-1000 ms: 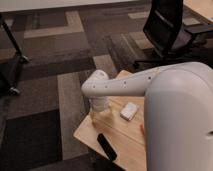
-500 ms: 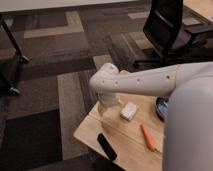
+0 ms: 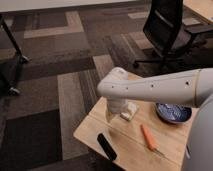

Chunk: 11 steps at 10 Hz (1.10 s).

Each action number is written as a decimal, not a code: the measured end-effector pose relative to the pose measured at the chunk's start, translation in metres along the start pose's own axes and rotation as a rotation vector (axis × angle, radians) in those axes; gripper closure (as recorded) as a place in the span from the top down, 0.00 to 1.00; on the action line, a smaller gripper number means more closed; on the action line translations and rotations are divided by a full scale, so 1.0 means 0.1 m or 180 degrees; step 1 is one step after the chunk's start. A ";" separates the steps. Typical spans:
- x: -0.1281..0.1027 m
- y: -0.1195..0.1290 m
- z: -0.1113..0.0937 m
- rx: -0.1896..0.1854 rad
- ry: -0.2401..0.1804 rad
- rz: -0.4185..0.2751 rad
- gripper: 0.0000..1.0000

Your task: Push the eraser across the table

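Fingers: the fingers [image 3: 110, 115] hang straight down from the wrist of the white arm [image 3: 150, 90], over the left part of the desk [image 3: 125, 136]; I cannot tell whether they are apart or together, or whether they hold anything.
Eraser: the small white eraser [image 3: 129, 112] lies flat on the desk, just to the right of the fingers in the picture; whether the two touch cannot be made out.
Arm: it reaches in from the right edge, runs level above the desk and bends down at a rounded wrist.
Black object: a dark oblong thing [image 3: 106, 146] lies near the desk's front-left edge, in front of the fingers and apart from them.
Orange object: a slim orange stick [image 3: 148, 138] lies to the right of the black one, nearer than the eraser.
Bowl: a blue patterned bowl [image 3: 173, 113] sits farther right, partly under the arm.
Desk: pale wood, set at an angle to the view.
Room: carpet [image 3: 65, 60] in grey and tan bands; a black office chair [image 3: 167, 30] stands beyond the desk; a dark wheeled stand [image 3: 12, 40] is at the left edge.
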 end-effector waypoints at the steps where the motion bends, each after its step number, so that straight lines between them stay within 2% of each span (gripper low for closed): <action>1: 0.00 0.01 0.00 -0.0003 0.0001 -0.0006 0.65; 3: 0.17 0.13 0.06 -0.0185 0.0096 -0.0034 0.65; 4: 0.30 0.23 0.07 -0.0340 0.0157 -0.0145 0.65; 6: 0.45 0.27 0.06 -0.0463 0.0217 -0.0260 0.65; 7: 0.54 0.26 0.04 -0.0498 0.0220 -0.0353 0.65; 11: 0.79 0.31 0.07 -0.0659 0.0025 -0.0927 0.65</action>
